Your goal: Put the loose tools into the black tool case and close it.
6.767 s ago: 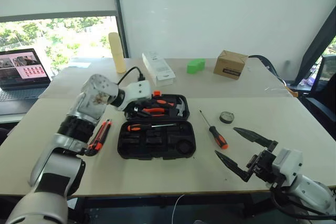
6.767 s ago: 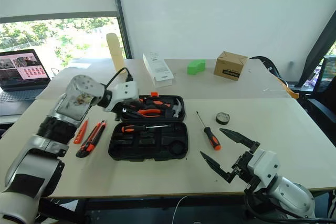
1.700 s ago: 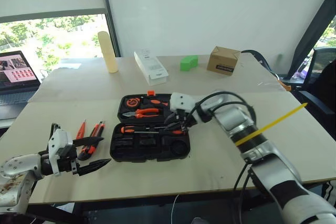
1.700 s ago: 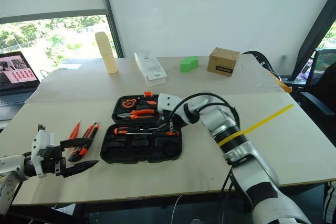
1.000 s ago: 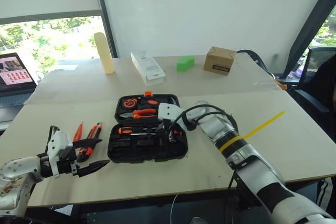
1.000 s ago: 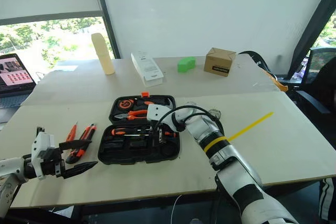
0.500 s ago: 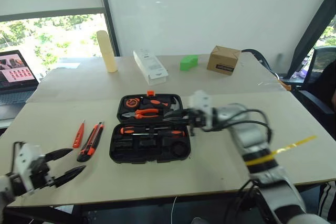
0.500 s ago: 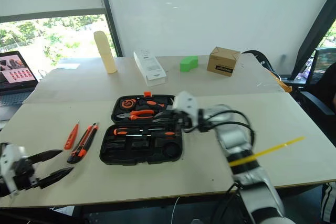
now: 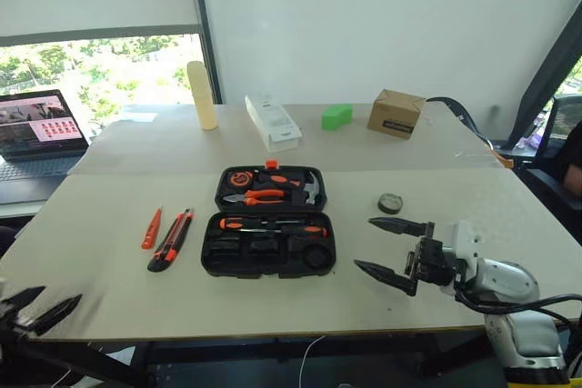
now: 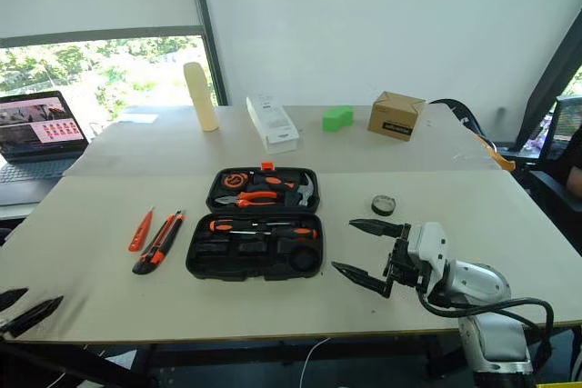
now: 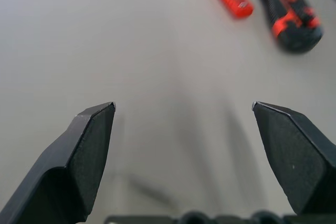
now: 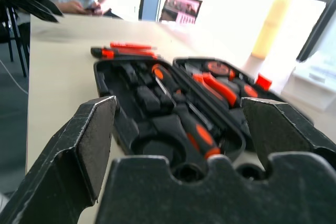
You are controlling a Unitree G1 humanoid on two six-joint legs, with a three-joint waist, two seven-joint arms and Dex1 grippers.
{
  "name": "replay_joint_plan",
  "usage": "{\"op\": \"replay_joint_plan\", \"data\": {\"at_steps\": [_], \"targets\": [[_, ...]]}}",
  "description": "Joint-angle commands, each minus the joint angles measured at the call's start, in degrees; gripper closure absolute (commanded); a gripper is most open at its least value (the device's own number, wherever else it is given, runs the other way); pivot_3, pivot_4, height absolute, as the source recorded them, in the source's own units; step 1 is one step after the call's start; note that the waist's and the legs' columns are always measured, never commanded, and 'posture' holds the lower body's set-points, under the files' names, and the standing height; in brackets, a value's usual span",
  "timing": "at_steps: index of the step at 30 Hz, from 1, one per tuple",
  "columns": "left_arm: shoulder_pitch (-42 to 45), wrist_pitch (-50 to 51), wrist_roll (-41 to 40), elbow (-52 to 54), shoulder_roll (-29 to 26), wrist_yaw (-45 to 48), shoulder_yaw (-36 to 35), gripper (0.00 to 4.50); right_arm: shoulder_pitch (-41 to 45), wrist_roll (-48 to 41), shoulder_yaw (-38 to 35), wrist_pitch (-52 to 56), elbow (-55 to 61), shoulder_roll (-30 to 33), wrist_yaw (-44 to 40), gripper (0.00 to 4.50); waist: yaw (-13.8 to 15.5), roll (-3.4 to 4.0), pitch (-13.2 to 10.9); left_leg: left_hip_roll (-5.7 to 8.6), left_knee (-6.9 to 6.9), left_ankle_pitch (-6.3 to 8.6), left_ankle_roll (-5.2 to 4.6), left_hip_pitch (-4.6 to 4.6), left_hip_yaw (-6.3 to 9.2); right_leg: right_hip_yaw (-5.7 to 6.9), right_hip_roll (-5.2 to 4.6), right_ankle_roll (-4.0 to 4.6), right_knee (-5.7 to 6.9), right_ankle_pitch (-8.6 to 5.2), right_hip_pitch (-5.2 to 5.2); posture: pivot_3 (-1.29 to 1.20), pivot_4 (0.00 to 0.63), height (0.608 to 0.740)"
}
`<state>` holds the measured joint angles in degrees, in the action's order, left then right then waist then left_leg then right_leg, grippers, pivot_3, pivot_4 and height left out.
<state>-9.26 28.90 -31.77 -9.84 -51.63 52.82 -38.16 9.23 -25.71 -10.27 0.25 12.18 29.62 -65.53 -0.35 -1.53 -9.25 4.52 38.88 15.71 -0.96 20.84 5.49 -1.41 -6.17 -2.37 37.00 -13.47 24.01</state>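
Two screwdrivers seated, three tools loose

Head views: our right gripper (image 9: 393, 248) gapes empty at three o'clock of the black tool case (image 9: 268, 243); tape roll (image 9: 390, 203) at nearly three. Left wrist: left gripper (image 11: 184, 145) wide, empty; utility knife (image 11: 283, 10) may skid if nudged

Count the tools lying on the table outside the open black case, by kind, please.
orange tester: 1
utility knife: 1
tape roll: 1
Total: 3
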Motion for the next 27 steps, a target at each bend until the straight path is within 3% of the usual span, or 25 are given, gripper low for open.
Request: {"op": "replay_joint_plan", "data": {"at_steps": [1,5,9,17,18,20,27], "targets": [[12.4,15.0,0.2,3.8,-5.9,-7.4,8.3,0.00,3.5,-2.2,1.4,1.4,6.2,1.3,1.9,0.04,0.1,0.03,0.0,-0.01,0.00,0.00,0.01,0.01,0.00,0.01,0.02,0.01,0.02,0.00,0.01,0.00,0.150,0.740],[29.6,28.5,4.2,1.2,-6.0,-17.2,18.3,0.00,7.9,-2.0,5.8,9.1,10.4,3.3,4.9,0.04,-0.5,0.04,0.0,-0.03,-0.04,-0.03,0.12,0.27,0.00,0.04,0.06,0.13,0.11,0.08,0.20,0.00,0.150,0.740],[41.3,32.8,8.8,-4.7,-3.1,-21.7,26.7,0.00,12.2,-2.3,9.2,16.3,12.7,3.9,8.2,0.04,-1.1,0.03,0.0,-0.04,-0.06,0.06,0.20,0.35,-0.07,0.15,0.05,0.17,0.15,0.10,0.46,0.00,0.150,0.740],[49.1,30.0,15.3,-15.7,1.1,-22.9,34.2,0.00,18.8,-2.0,12.7,21.6,11.6,4.2,9.3,0.04,-1.0,0.01,0.0,0.04,0.11,-0.02,0.44,1.08,-0.11,0.23,-0.02,0.17,0.21,0.12,1.11,0.00,0.150,0.740],[49.5,29.9,15.8,-16.6,1.7,-22.9,34.5,0.41,19.4,-1.9,12.7,21.8,11.3,4.2,9.4,0.00,-0.9,0.01,0.0,0.06,0.19,-0.07,0.54,1.29,-0.11,0.24,-0.03,0.18,0.25,0.13,1.28,0.00,0.150,0.740],[50.0,29.6,16.4,-17.8,2.2,-22.5,34.9,0.73,19.7,-1.8,12.7,22.0,11.1,4.4,9.6,0.00,-0.6,0.01,0.0,0.07,0.28,-0.08,0.55,1.34,-0.08,0.30,-0.06,0.18,0.21,0.14,1.30,0.00,0.150,0.740],[47.8,32.4,16.6,-18.9,1.9,-18.4,35.9,3.33,17.6,-1.4,12.6,20.7,11.2,4.8,9.8,0.00,-0.4,0.01,0.0,0.15,0.30,-0.07,0.51,1.25,-0.09,0.30,-0.16,0.18,0.20,0.14,1.22,0.00,0.150,0.740]]}}
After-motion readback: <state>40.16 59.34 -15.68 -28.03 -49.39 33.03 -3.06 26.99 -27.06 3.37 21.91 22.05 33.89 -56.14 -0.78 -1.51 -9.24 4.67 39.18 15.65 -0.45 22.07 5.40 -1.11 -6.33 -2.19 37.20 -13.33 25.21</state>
